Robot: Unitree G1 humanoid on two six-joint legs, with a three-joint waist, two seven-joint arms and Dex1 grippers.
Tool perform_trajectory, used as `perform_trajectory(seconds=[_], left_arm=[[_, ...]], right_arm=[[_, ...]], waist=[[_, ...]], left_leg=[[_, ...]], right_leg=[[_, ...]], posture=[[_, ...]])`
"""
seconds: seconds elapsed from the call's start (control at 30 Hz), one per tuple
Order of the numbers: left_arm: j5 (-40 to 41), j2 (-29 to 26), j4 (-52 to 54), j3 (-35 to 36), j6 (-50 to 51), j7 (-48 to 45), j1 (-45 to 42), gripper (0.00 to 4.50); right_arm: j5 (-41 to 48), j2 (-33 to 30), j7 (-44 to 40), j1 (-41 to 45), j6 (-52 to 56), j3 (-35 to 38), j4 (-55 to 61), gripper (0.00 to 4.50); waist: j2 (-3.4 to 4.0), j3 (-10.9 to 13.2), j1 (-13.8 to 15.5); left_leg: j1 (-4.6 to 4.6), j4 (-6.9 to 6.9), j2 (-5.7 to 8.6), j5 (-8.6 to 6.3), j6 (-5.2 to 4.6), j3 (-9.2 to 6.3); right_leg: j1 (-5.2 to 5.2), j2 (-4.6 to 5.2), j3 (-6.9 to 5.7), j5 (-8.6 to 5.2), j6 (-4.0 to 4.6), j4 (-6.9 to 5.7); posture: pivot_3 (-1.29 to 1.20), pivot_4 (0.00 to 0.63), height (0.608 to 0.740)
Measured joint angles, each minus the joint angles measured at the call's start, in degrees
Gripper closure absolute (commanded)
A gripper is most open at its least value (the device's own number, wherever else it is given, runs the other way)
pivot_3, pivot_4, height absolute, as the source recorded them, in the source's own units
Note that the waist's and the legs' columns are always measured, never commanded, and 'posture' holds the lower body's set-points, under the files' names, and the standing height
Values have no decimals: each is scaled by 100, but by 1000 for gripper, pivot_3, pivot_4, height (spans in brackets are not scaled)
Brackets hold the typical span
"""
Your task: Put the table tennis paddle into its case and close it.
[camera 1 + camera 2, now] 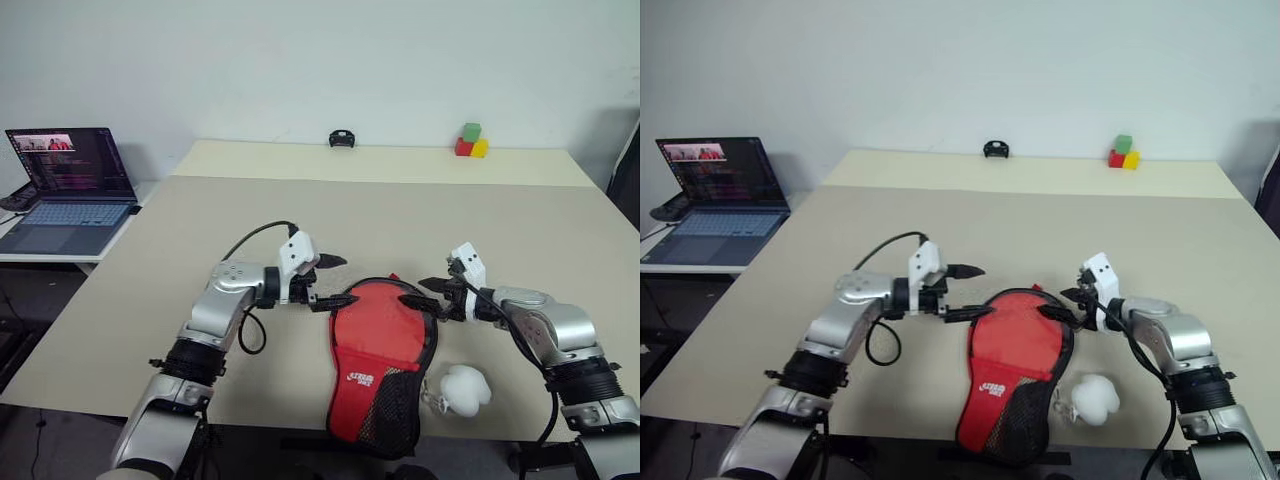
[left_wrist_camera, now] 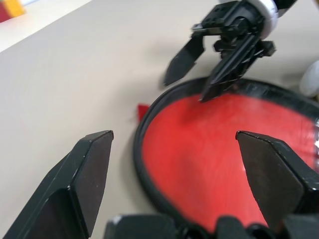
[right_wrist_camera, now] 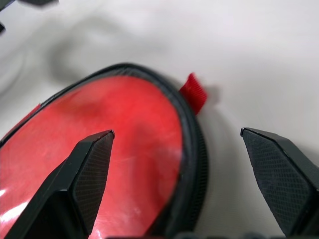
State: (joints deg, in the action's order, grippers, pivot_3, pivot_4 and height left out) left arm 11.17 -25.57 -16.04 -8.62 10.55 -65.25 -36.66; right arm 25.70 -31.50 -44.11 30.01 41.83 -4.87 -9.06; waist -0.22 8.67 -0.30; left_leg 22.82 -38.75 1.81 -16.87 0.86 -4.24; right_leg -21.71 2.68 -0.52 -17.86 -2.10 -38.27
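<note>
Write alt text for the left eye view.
A red case lies on a beige table, the left gripper and right gripper open at its round end. A white object sits beside it.

The case [image 1: 378, 350] lies on the worktop [image 1: 380, 215] near its front edge. The left hand [image 1: 331, 282] is at its 10 o'clock, the right hand [image 1: 428, 291] at 2 o'clock. A laptop [image 1: 68, 190] stands far at 10 o'clock.

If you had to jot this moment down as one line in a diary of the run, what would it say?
left gripper: open, at case's left edge | right gripper: open, at its right edge | case: flat on table, red side up | paddle: not visible
</note>
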Motion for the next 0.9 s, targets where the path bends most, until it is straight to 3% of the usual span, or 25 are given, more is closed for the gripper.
perform_trajectory(seconds=[0.27,0.43,0.9], left_arm=[[-10,-227,18,13,-6,220,186,179],[-10,-230,43,12,-11,280,219,179],[-46,-171,101,-9,-108,348,225,179]], right_arm=[[-567,139,-104,119,-443,-270,-226,3056],[-726,239,-130,238,-559,-295,-309,4481],[-1099,562,-449,834,-719,-388,-1061,4494]], waist=[[-3,9,-7],[-4,11,-45],[-3,16,-170]], left_leg=[[-7,-12,2,2,2,1],[-18,-12,0,7,8,3],[-28,-11,-3,10,10,7]], right_leg=[[-12,0,6,-2,3,-46],[-11,-2,9,-5,8,-65],[-11,-7,15,-5,9,-75]], posture=[[0,150,740],[0,150,740],[0,150,740]])
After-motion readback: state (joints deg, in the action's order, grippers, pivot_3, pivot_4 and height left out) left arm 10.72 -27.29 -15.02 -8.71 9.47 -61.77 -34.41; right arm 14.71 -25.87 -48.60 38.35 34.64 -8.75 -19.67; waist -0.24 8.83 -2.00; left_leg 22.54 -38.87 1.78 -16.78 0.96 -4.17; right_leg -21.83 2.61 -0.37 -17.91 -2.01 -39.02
